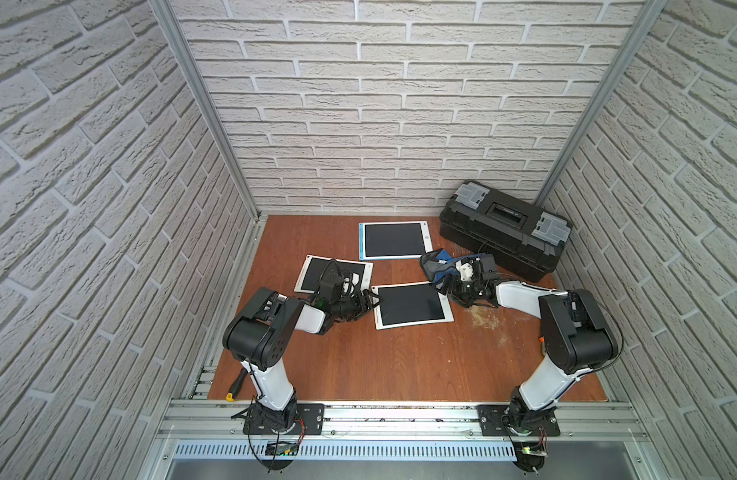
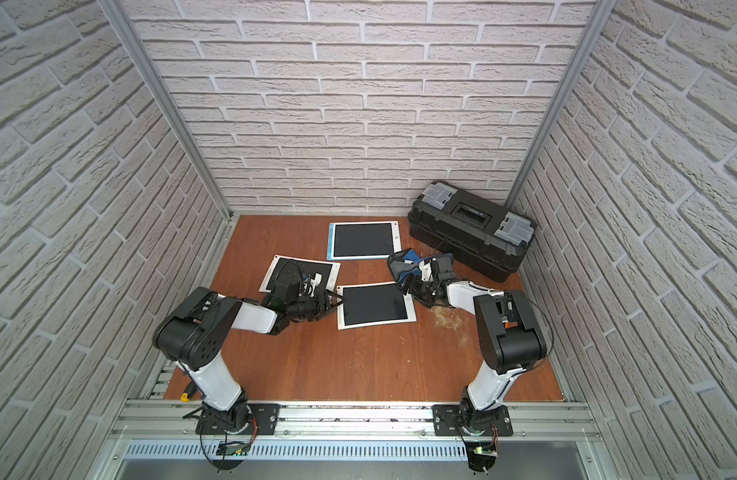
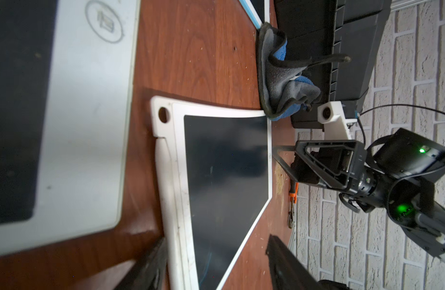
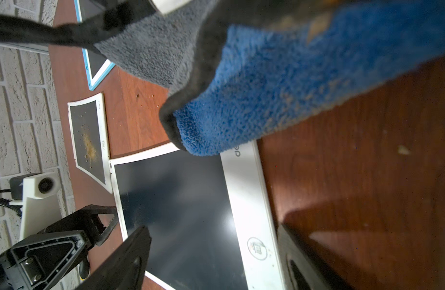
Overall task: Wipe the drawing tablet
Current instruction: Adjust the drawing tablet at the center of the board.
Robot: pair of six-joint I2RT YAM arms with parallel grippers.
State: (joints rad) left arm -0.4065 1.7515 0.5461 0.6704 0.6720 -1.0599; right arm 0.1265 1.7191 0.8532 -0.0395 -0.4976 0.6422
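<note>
On the reddish-brown wooden counter (image 1: 379, 365), the nearest white-framed, dark-screened drawing tablet (image 1: 412, 305) lies flat between both hands: the left hand (image 1: 373, 302), jaws apart, at its left edge; the right hand (image 1: 446, 291), spread wide and empty, at its right. Just behind, a crumpled blue-and-grey microfibre cloth (image 1: 437, 266) sits at the tablet's far right corner (loose on the counter). Farthest back stands a black plastic toolbox (image 1: 504, 232).
</note>
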